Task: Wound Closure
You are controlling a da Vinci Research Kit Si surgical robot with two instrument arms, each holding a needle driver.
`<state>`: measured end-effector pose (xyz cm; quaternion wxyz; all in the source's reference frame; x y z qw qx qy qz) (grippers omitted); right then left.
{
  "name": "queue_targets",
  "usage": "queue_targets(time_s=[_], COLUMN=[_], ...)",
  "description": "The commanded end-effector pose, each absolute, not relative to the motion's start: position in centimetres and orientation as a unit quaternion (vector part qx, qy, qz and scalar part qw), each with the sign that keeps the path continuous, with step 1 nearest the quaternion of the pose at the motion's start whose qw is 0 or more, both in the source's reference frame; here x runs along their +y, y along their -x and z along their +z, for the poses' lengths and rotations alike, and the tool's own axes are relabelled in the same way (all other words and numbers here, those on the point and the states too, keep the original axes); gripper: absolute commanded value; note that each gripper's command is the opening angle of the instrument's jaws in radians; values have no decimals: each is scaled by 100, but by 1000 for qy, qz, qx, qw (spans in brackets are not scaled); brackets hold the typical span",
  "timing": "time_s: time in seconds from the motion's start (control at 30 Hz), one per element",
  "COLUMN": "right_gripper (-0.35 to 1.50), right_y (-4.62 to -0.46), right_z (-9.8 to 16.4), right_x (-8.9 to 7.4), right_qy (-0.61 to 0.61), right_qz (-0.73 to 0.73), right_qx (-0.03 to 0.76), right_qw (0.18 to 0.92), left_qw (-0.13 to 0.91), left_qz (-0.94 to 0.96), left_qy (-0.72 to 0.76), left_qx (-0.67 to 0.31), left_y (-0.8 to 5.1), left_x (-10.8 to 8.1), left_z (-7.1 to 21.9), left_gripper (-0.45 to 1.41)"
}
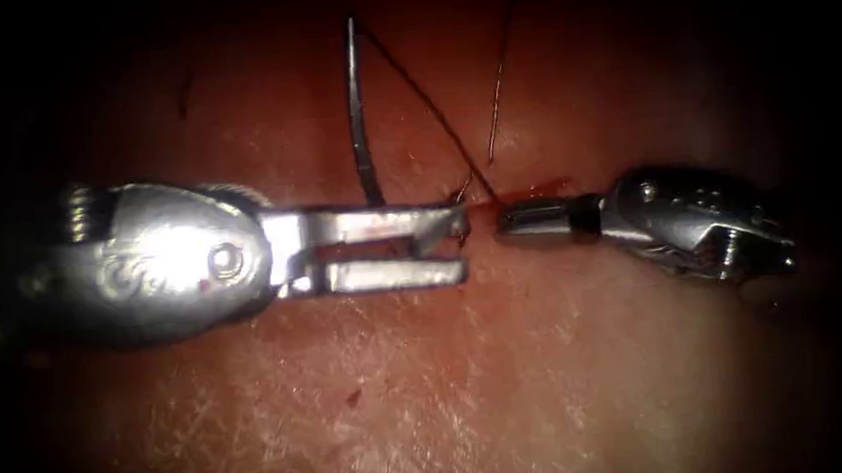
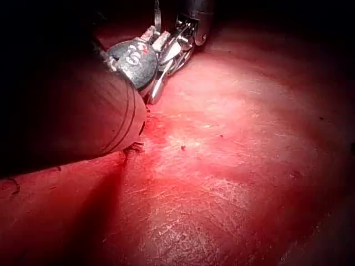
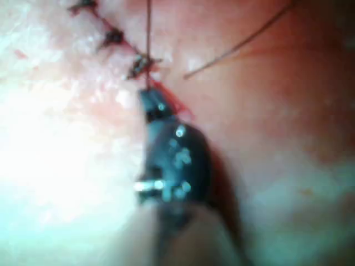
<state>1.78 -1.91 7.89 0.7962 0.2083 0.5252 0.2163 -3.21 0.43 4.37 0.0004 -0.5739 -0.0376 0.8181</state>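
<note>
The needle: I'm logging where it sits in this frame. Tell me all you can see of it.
The needle is a thin, dark, gently curved sliver of metal. It stands nearly upright in the endoscope view, its upper end free above the tissue. Its lower end is hidden behind the upper jaw of the left tool, whose jaws stand open, so whether it is held or enters the tissue cannot be told. Dark thread runs from its upper end down toward the right tool, whose jaws are shut.

Needle [image 1: 360, 121] and thread [image 1: 425, 101] above grippers.
</note>
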Motion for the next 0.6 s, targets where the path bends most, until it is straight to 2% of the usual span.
queue_targets(time_s=[0.03, 0.6], right_gripper=[-35, -35], right_y=[-179, -204], right_z=[790, 649], right_x=[-201, -285], right_qy=[-214, -275], right_qz=[219, 197], right_qx=[523, 531], right_qw=[796, 777], left_qw=[-1, -7], left_qz=[817, 819], left_qy=[575, 573], left_qx=[-38, -36], left_y=[327, 314], left_x=[42, 20], left_z=[445, 498], left_gripper=[-45, -45])
